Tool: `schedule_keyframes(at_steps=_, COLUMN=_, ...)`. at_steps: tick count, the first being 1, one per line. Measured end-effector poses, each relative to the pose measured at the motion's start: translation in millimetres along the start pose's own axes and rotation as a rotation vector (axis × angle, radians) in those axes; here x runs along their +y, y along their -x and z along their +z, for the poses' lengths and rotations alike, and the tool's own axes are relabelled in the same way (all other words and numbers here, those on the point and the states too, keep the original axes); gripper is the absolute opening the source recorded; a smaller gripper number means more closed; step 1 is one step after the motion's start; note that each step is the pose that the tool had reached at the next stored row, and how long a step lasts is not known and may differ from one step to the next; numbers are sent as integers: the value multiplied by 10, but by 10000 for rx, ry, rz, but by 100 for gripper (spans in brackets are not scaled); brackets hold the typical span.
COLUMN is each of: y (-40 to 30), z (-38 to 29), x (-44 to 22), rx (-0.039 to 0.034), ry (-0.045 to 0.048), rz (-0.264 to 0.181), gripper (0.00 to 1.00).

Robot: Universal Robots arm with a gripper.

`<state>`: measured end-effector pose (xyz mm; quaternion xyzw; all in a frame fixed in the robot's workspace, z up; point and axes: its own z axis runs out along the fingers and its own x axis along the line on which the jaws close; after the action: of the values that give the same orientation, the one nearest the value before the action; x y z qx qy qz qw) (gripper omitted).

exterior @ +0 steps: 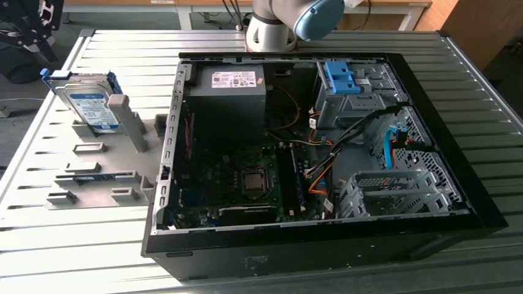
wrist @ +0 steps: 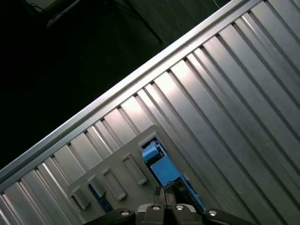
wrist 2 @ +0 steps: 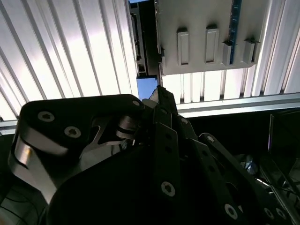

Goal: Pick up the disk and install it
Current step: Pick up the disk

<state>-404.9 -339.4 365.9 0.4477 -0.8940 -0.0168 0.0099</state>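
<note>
Tool [wrist: 164, 190] close to upright disk [exterior: 88, 103], jaws narrow and empty.
Advancing this narrow, it could strike the disk's edge and topple it.

Slatted table [exterior: 73, 245] with computer case [exterior: 286, 257], holder plate [exterior: 106, 162]

the exterior view looks steeply down from high over the table [exterior: 82, 245], taking in the open case [exterior: 286, 260] and rack [exterior: 90, 162]. both wrist views ride nearer, facing down at the table's ribs, sharing that rack [wrist 2: 197, 18] [wrist: 112, 164].
</note>
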Motion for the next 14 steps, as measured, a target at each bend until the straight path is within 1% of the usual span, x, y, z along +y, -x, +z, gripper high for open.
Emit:
schedule_keyframes(at_steps=6, y=0, z=2, x=0, rx=25, ry=-7, rz=-802, gripper=11)
schedule_keyframes(at_steps=14, y=0, z=3, x=0, rx=64, ry=-7, rz=-2009, gripper=11)
